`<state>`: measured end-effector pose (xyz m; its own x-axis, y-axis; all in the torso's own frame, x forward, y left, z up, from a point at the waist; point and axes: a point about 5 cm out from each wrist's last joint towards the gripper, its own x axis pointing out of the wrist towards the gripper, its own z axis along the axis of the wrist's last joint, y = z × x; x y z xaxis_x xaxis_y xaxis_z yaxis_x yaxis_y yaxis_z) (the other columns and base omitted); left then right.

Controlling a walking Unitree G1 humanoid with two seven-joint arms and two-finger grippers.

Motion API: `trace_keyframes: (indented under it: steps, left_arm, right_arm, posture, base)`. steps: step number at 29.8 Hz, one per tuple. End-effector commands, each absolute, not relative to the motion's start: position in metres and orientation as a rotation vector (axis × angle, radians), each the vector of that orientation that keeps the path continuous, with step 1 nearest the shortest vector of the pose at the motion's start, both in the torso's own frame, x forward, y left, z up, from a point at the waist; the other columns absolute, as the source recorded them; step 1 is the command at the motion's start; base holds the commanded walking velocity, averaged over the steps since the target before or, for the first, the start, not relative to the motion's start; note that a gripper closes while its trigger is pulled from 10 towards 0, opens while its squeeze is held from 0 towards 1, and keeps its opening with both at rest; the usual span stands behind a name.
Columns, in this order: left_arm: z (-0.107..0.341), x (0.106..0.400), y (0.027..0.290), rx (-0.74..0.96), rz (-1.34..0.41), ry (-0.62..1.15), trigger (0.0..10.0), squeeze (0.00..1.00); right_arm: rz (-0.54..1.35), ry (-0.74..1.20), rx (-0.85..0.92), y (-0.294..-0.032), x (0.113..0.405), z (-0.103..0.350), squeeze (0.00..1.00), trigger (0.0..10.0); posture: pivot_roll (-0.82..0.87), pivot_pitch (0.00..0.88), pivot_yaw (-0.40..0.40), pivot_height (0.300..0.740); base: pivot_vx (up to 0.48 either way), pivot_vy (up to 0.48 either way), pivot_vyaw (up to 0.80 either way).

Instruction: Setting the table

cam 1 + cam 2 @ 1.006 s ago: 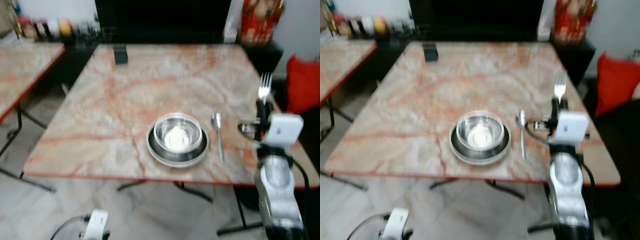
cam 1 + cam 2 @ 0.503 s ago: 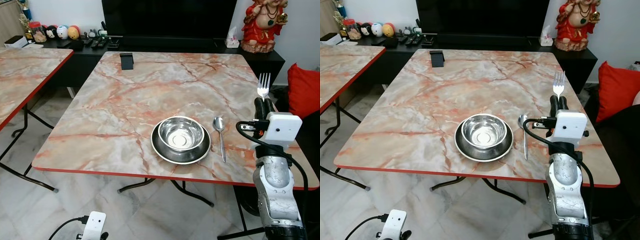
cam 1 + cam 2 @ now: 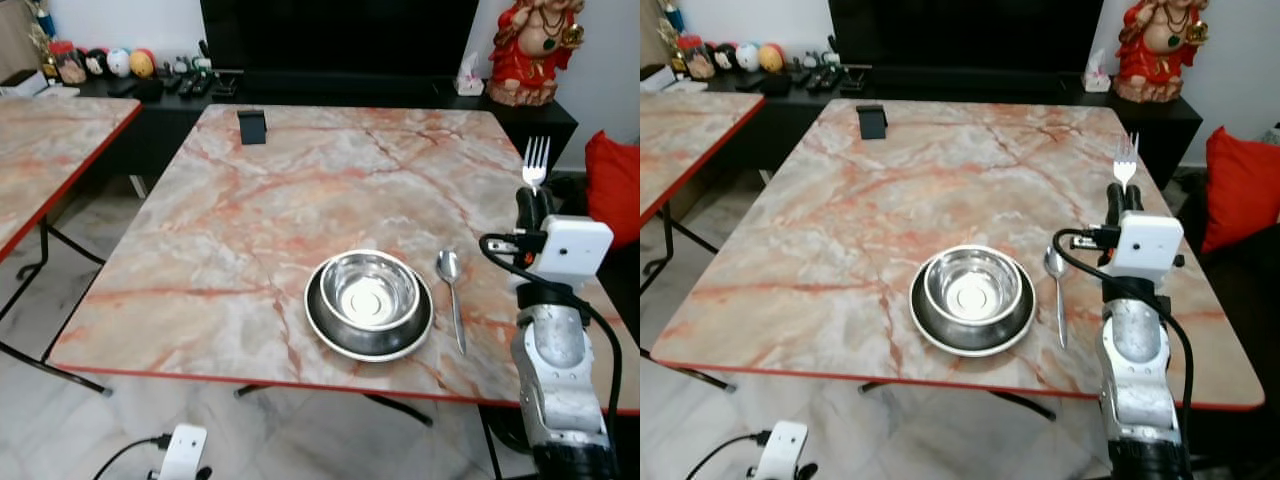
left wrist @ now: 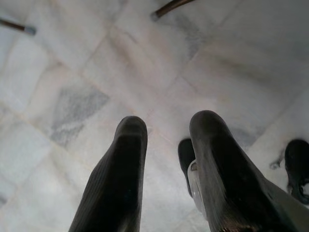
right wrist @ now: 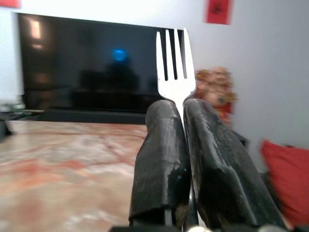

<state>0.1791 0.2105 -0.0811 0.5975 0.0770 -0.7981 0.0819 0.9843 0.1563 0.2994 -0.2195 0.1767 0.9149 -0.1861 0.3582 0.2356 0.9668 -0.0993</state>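
Note:
A steel bowl (image 3: 368, 289) sits inside a steel plate (image 3: 330, 330) near the front edge of the marble table (image 3: 300, 190). A spoon (image 3: 452, 292) lies just right of the plate, bowl end away from me. My right gripper (image 3: 531, 200) stands raised over the table's right side, fingers pointing forward and slightly up, shut on a fork (image 3: 535, 163) with its tines forward; the fork (image 5: 173, 63) rises from between the two black fingers (image 5: 164, 154) in the right wrist view. My left gripper (image 4: 166, 130) hangs low over the floor tiles, open with nothing between its fingers.
A small black stand (image 3: 252, 126) sits at the table's far left. A second marble table (image 3: 50, 140) stands to the left. Behind are a dark TV unit (image 3: 340, 50), a red statue (image 3: 530, 50) and a red cushion (image 3: 615, 185) at the right.
The camera has shifted, so bowl and spoon sit lower and further right in the picture. The right gripper still holds the fork pointing forward; the blur of a second ago has cleared.

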Motion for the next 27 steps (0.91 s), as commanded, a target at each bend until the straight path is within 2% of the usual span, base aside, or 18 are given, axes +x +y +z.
trace_keyframes:
  steps: [1,12,24,27]
  left_arm:
    - [-0.085,0.172,0.212,0.182,0.002,0.966,10.0,0.0]
    - [-0.087,0.166,0.214,0.191,-0.007,0.987,10.0,0.0]
    - [-0.088,0.166,0.209,0.218,-0.052,0.998,10.0,0.0]
    - [-0.087,0.169,0.208,0.223,-0.064,0.998,10.0,0.0]
  right_arm:
    - [-0.211,-0.36,-0.142,-0.218,0.298,0.178,0.0,10.0]
    - [-0.239,-0.334,-0.152,-0.221,0.292,0.176,0.0,10.0]
    - [-0.337,-0.083,-0.242,-0.243,0.273,0.163,0.0,10.0]
    - [-0.315,0.102,-0.183,-0.248,0.259,0.15,0.0,10.0]
  posture:
    - [-0.02,0.0,-0.01,0.731]
    - [-0.04,0.0,0.005,0.731]
    - [-0.1,0.0,0.05,0.731]
    - [-0.11,0.0,0.055,0.731]
  base:
    - [0.0,0.0,0.0]
    - [0.0,0.0,0.0]
    - [0.0,0.0,0.0]
    - [0.0,0.0,0.0]
